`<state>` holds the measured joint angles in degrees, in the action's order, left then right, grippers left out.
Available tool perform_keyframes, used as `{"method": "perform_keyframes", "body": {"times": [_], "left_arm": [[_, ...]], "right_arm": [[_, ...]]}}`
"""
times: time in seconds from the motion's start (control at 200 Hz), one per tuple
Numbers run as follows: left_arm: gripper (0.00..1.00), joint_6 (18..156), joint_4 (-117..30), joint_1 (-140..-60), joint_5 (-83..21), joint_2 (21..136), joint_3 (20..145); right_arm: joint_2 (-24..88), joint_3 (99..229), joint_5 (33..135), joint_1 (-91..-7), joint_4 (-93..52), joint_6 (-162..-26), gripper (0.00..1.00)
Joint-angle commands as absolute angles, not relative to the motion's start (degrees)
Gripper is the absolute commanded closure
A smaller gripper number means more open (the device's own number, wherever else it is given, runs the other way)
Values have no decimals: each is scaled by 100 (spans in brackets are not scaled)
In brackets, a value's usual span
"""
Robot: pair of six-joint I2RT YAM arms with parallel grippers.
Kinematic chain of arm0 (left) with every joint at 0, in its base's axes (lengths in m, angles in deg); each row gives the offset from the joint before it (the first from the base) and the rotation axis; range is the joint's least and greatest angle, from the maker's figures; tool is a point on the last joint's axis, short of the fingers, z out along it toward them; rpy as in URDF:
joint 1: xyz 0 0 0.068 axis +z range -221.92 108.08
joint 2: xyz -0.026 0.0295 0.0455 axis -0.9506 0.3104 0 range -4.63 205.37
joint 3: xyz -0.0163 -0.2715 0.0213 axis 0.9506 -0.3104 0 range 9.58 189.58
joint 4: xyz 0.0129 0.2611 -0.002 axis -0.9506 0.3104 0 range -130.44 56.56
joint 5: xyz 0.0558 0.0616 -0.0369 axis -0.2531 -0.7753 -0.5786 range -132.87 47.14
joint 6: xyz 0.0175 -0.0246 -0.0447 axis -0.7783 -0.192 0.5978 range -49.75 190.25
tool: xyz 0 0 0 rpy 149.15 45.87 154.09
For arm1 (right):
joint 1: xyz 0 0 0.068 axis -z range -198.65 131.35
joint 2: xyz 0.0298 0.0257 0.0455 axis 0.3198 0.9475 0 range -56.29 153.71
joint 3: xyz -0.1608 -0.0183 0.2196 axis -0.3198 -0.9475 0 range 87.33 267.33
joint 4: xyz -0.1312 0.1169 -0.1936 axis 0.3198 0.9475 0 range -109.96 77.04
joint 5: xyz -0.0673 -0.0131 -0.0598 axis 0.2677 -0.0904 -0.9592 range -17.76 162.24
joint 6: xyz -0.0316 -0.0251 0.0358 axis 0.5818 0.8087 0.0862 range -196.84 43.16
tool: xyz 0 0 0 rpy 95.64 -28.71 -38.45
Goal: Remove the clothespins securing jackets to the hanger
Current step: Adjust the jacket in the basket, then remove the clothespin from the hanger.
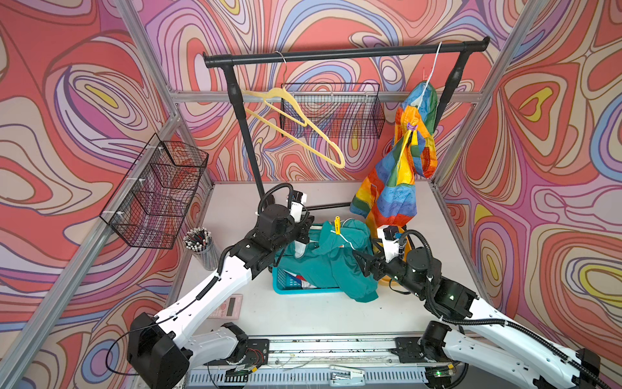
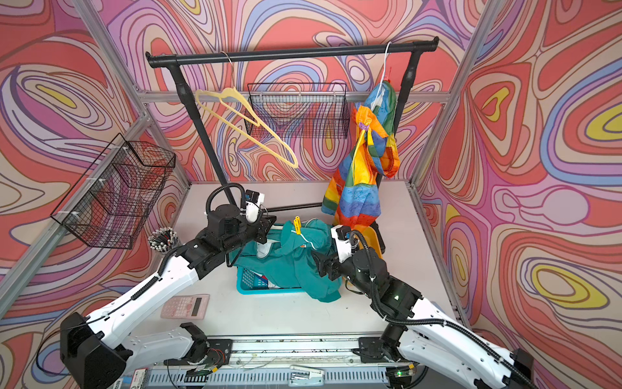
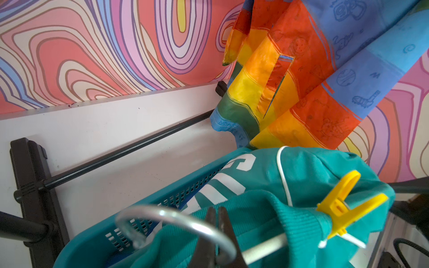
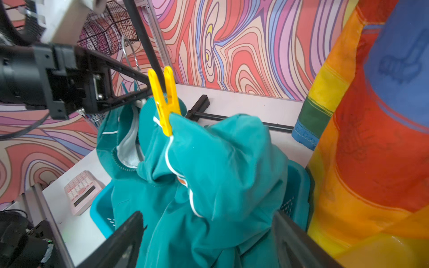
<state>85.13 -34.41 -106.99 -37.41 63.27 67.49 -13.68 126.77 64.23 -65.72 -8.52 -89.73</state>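
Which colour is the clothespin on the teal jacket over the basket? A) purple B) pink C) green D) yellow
D: the yellow clothespin is clipped on the teal jacket. The purple clothespin is on the rainbow jacket hanging from the rail.

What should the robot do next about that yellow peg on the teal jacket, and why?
Probably bring the open right gripper up to the yellow clothespin and pinch its handles. It is clipped on the teal jacket, while the left gripper is shut on the hanger's metal hook, steadying it.
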Motion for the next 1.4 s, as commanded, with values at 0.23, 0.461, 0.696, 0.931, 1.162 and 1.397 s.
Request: {"method": "perform_keyframes", "body": {"times": [0.23,0.461,0.696,0.931,1.162,1.397], "left_arm": [[100,7912,-3850,-11018,-4507,6149,6566],[100,7891,-3902,-11138,-4509,6081,6505],[100,7766,-3973,-11141,-4123,5906,6371],[100,7674,-4071,-11139,-3667,5743,6154],[100,7650,-4077,-11139,-3445,5715,6130],[100,7623,-4120,-11139,-3356,5713,6126]], "right_arm": [[-756,13957,6897,-6599,-308,-8793,22],[1,14442,7171,-6602,-426,-8621,22],[135,14437,7156,-6594,-388,-8352,31],[188,14389,7313,-6539,-520,-8142,39],[198,14263,8163,-6095,-750,-8207,46],[311,14218,8950,-5794,-924,-8325,54]]}}
